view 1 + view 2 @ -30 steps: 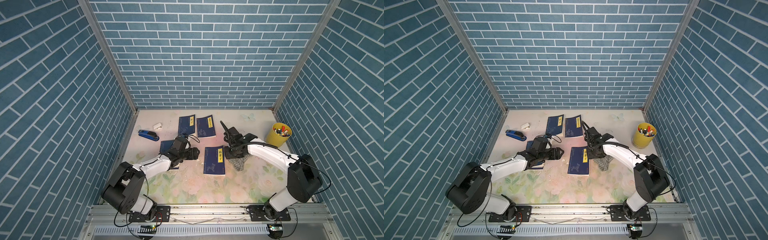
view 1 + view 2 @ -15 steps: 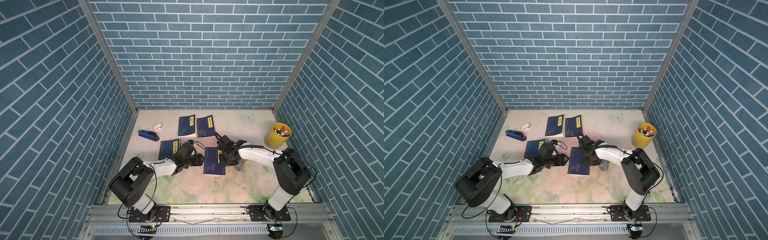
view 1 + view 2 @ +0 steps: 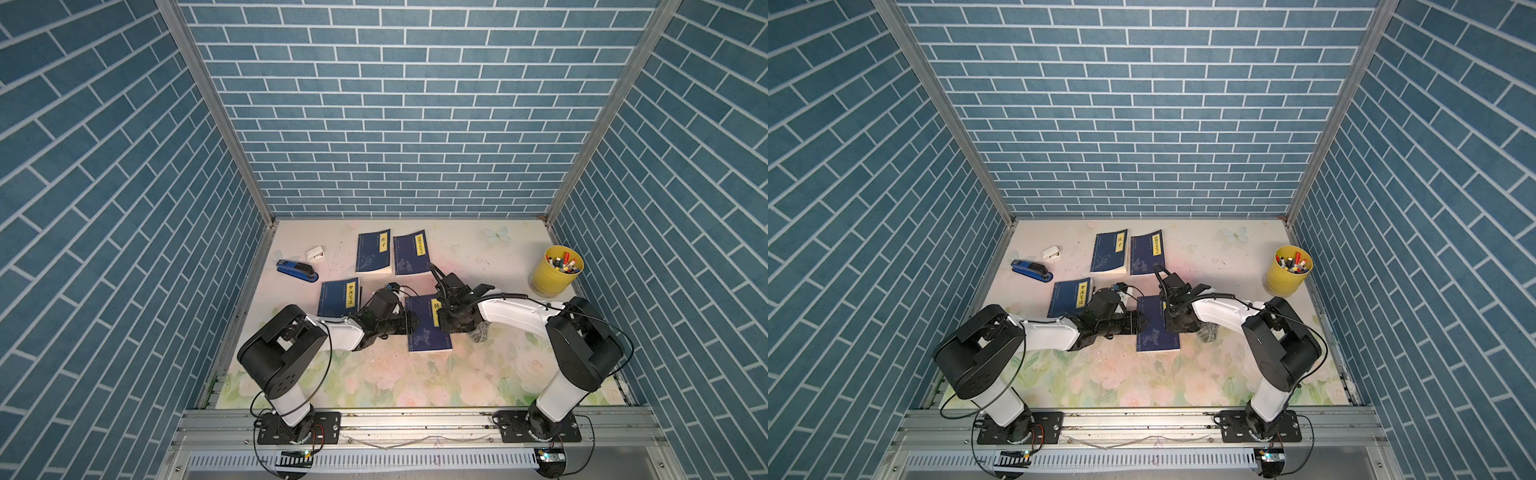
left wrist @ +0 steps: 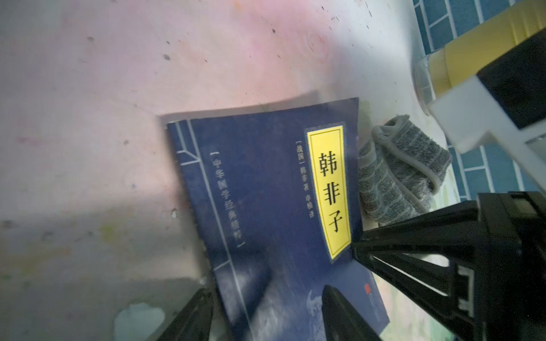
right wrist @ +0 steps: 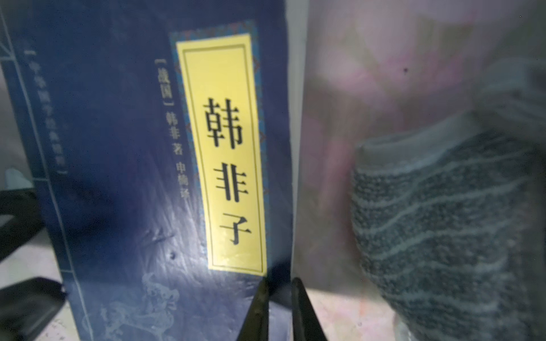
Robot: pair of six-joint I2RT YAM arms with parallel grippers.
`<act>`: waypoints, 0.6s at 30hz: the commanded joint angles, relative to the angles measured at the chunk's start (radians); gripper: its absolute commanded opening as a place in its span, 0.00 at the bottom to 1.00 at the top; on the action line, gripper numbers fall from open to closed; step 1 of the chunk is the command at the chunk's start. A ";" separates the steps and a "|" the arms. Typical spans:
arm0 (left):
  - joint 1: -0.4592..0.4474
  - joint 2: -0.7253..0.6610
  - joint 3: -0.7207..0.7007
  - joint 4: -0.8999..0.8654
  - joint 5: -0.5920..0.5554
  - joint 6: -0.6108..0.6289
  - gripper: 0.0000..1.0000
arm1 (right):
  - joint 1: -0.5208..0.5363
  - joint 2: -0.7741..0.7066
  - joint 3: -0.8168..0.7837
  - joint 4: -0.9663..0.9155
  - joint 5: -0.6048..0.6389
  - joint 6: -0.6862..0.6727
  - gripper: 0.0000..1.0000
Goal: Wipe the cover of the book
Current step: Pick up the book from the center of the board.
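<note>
The left gripper [image 4: 266,289] hung open astride the book's [image 4: 260,192] spine edge; the right gripper [image 5: 280,283] was pinched nearly shut at its other edge, cloth [image 5: 443,221] just beside.

navy book [image 4: 266,206] with yellow label [image 4: 329,192], grey striped cloth [image 4: 404,168], pale floral table [image 3: 415,374].

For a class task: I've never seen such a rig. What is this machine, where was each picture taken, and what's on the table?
Two robot arms, tipped with pincers, work at a table. Both top views look down; each wrist view comes from a camera on one arm. On it lie the nearest book, a grey cloth beside it, three more blue books, a stapler and a yellow cup of pens. The left gripper is open astride the book's edge; the right gripper, nearly closed, is at the opposite edge. Neither holds the cloth.
</note>
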 commanded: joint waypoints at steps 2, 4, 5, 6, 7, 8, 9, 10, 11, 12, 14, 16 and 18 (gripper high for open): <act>-0.008 0.038 -0.011 0.075 0.117 -0.049 0.60 | 0.005 0.084 -0.063 0.041 -0.040 0.039 0.15; -0.008 0.032 -0.014 0.108 0.136 -0.061 0.58 | 0.006 0.088 -0.070 0.052 -0.045 0.043 0.15; -0.008 0.027 -0.014 0.121 0.148 -0.066 0.56 | 0.006 0.092 -0.071 0.058 -0.048 0.045 0.15; -0.008 0.021 -0.013 0.130 0.157 -0.069 0.54 | 0.006 0.093 -0.073 0.064 -0.051 0.045 0.15; -0.008 0.016 -0.012 0.136 0.162 -0.071 0.52 | 0.006 0.095 -0.074 0.069 -0.054 0.047 0.15; -0.008 0.012 -0.008 0.140 0.164 -0.072 0.48 | 0.005 0.097 -0.075 0.074 -0.056 0.048 0.15; -0.008 0.006 -0.004 0.138 0.166 -0.073 0.42 | 0.006 0.097 -0.075 0.077 -0.056 0.049 0.15; -0.008 0.002 -0.001 0.135 0.165 -0.072 0.38 | 0.006 0.097 -0.074 0.079 -0.055 0.048 0.15; -0.007 -0.001 0.004 0.129 0.164 -0.072 0.35 | 0.005 0.097 -0.072 0.078 -0.055 0.047 0.14; -0.007 -0.004 0.005 0.127 0.165 -0.072 0.34 | 0.006 0.097 -0.071 0.080 -0.056 0.047 0.14; -0.006 -0.006 0.008 0.132 0.170 -0.077 0.34 | 0.006 0.094 -0.066 0.084 -0.056 0.047 0.14; -0.007 -0.006 0.008 0.149 0.185 -0.087 0.31 | 0.006 0.094 -0.062 0.089 -0.056 0.047 0.14; -0.006 -0.006 0.009 0.158 0.193 -0.098 0.28 | 0.005 0.092 -0.062 0.093 -0.055 0.048 0.14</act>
